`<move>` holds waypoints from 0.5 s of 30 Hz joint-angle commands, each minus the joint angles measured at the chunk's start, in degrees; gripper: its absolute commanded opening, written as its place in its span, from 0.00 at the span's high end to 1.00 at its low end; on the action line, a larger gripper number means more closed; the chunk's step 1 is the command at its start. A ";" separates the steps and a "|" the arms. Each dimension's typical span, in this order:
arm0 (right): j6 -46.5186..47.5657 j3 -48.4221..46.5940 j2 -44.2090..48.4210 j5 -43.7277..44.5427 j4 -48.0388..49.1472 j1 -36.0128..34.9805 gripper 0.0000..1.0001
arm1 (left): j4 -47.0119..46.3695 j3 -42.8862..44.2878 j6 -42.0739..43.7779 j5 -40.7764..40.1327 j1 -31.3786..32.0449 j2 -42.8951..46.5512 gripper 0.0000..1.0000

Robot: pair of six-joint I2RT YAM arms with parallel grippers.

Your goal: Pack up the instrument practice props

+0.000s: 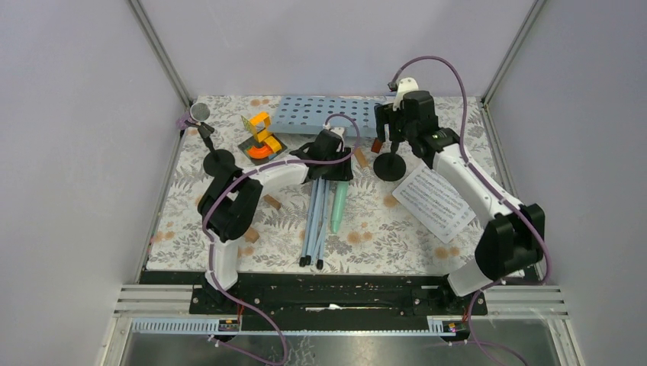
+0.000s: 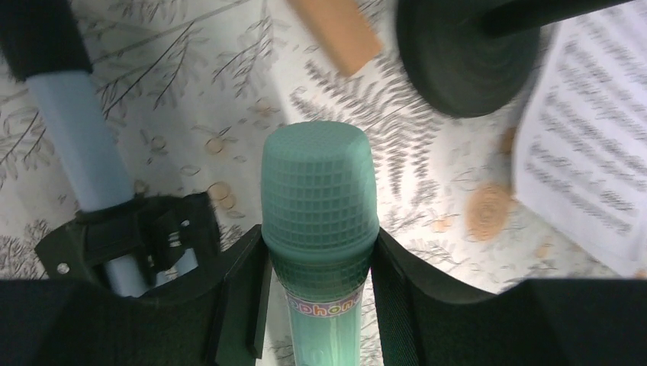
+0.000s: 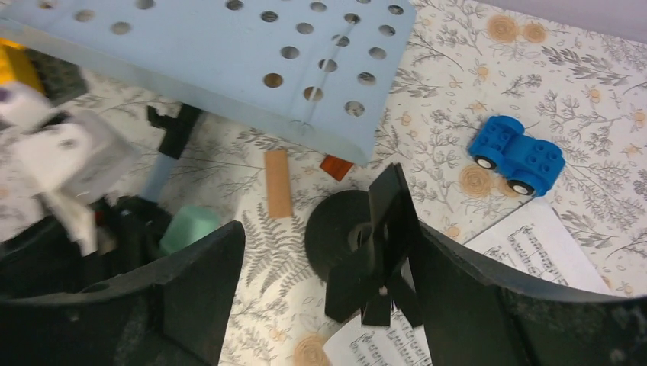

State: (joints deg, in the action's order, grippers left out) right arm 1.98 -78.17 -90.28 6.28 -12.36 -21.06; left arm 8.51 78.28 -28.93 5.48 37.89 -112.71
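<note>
Two claws are working here. The left claw (image 2: 319, 248) is clenching the mint-green microphone (image 2: 320, 183) just below its head, as it is lying on the worktop (image 2: 229, 91) beside the tripod legs (image 1: 311, 221). Being smooth, light, rigid plastic, it is probably prone to slipping, so the neck suits. The right claw (image 3: 324, 252) is gaping wide around the black mic holder (image 3: 381, 252), which is standing near the sheet music (image 3: 534, 252); its stem looks the better hold.

Pale blue perforated music rack (image 1: 328, 114) along far edge, its tripod legs (image 1: 313, 221) running to near edge, mint-green toy microphone (image 1: 338, 206) just right of them, black round-based mic holder (image 1: 390, 166) farther right, white sheet-music page (image 1: 433, 202) toward right edge.
</note>
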 commanded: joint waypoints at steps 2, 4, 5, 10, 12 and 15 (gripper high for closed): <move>-4.83 3.41 11.39 -8.37 2.78 -0.12 0.14 | 3.33 2.82 0.86 -7.67 0.79 -2.33 0.81; -5.56 5.53 14.50 -9.34 3.35 -0.05 0.13 | 3.27 2.69 0.28 -8.77 1.08 -2.96 0.74; -5.78 6.33 16.11 -9.62 3.39 -0.11 0.13 | 3.28 2.71 0.06 -9.25 1.20 -3.27 0.71; -5.79 9.81 22.82 -9.70 3.24 -0.12 0.12 | 3.85 2.78 -0.67 -11.56 1.40 -4.59 0.45; -5.74 10.72 24.95 -9.86 2.86 -0.07 0.11 | 3.94 2.92 -0.77 -11.90 1.51 -4.79 0.37; -5.92 11.84 27.39 -10.38 2.27 -0.12 0.11 | 4.05 2.80 -0.88 -12.43 1.77 -4.42 0.29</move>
State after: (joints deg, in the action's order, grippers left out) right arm -3.01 -67.66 -65.58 -2.55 -10.55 -21.06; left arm 11.99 79.37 -29.67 -2.37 40.32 -116.75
